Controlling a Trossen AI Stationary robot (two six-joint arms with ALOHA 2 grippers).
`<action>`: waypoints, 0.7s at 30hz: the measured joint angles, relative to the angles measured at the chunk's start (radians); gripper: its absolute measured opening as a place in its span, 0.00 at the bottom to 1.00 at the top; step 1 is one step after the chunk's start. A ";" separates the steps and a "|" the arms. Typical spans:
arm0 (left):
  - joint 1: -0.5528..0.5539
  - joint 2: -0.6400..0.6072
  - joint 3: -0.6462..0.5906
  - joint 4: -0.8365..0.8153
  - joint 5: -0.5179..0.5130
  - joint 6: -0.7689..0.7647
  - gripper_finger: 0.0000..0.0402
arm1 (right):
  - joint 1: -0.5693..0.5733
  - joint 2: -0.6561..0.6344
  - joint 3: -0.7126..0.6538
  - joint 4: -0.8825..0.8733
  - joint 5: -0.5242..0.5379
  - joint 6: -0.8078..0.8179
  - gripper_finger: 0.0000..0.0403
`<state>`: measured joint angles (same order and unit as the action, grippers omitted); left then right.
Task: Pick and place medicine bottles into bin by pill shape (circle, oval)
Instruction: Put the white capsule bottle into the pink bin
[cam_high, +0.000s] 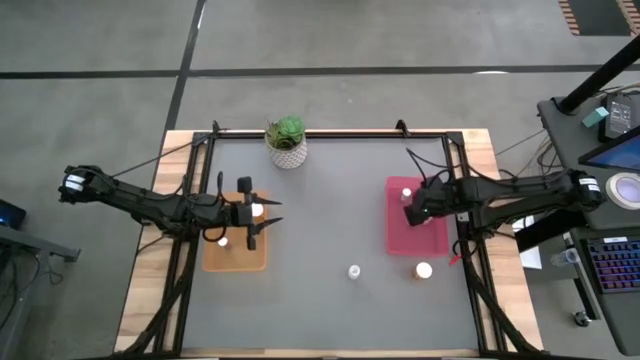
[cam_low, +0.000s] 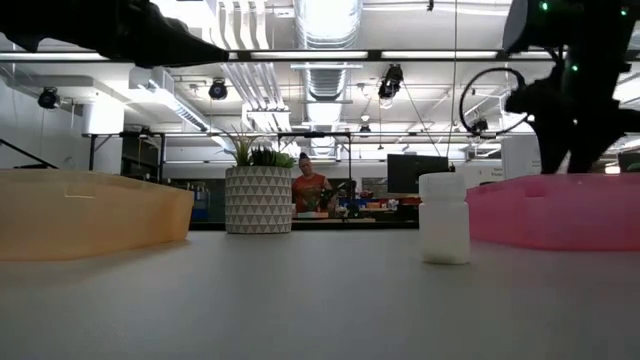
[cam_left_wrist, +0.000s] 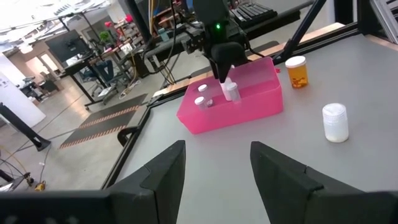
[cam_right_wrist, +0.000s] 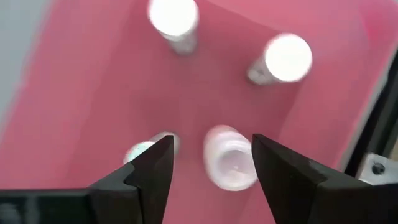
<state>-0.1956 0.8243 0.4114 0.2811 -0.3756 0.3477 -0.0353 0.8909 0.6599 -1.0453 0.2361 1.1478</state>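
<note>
My right gripper (cam_high: 412, 214) hangs open over the pink bin (cam_high: 392, 238). A whitish bottle (cam_right_wrist: 229, 159) shows blurred below and between its fingers, inside the bin; it also shows tilted under that gripper in the left wrist view (cam_left_wrist: 231, 92). Three more white-capped bottles (cam_right_wrist: 174, 18) (cam_right_wrist: 286, 57) (cam_right_wrist: 144, 150) stand on the bin floor. My left gripper (cam_left_wrist: 217, 165) is open and empty above the orange bin (cam_high: 236, 258), which holds two bottles (cam_high: 257, 210) (cam_high: 223, 241). A whitish bottle (cam_high: 354, 271) and an orange bottle (cam_high: 424, 270) stand on the table.
A potted green plant (cam_high: 286, 140) stands at the table's far edge, left of the middle. The grey mat between the two bins holds only the two loose bottles, near the pink bin's near end. A black frame rail (cam_high: 330, 133) runs along the far side.
</note>
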 joint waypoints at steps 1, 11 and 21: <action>0.000 0.000 0.000 0.002 0.000 0.000 0.41 | 0.000 0.000 0.017 0.002 0.000 -0.011 0.51; 0.000 0.000 0.000 0.026 0.000 -0.075 0.41 | 0.078 -0.001 0.107 0.136 0.108 -0.146 0.51; -0.003 0.028 -0.002 0.045 0.049 -0.201 0.41 | 0.299 0.001 0.106 0.423 0.320 -0.393 0.51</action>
<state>-0.1983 0.8519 0.4095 0.3265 -0.3262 0.1471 0.2641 0.8919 0.7658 -0.6227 0.5564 0.7544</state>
